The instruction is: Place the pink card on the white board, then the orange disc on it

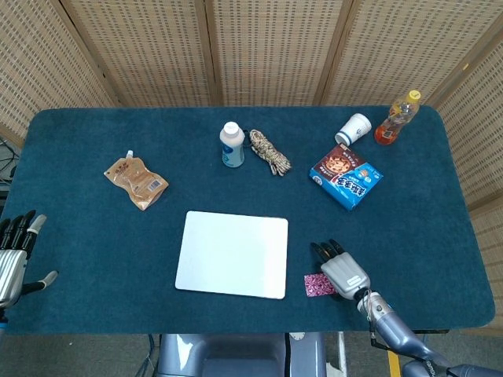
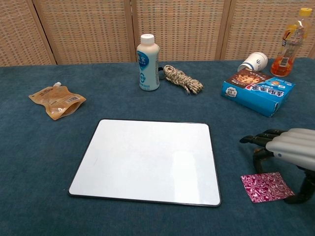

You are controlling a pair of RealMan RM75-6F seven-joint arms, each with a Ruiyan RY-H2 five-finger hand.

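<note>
The white board (image 1: pixel 232 254) (image 2: pixel 147 160) lies flat at the table's front middle. The pink patterned card (image 1: pixel 316 285) (image 2: pixel 266 187) lies on the cloth just right of the board. My right hand (image 1: pixel 339 269) (image 2: pixel 289 144) hovers over the card's far right part, fingers spread and pointing left, holding nothing. Its thumb reaches down at the card's right edge. Only a sliver of the orange disc shows; the spot behind the card is mostly covered by my right hand. My left hand (image 1: pixel 12 255) is at the table's left front edge, fingers apart and empty.
A tan pouch (image 2: pixel 56 101) lies at the left. A white bottle (image 2: pixel 147 63) and a rope coil (image 2: pixel 183 78) stand behind the board. A blue box (image 2: pixel 257 91), a tipped paper cup (image 2: pixel 253 62) and an orange drink bottle (image 2: pixel 287 44) are at the back right.
</note>
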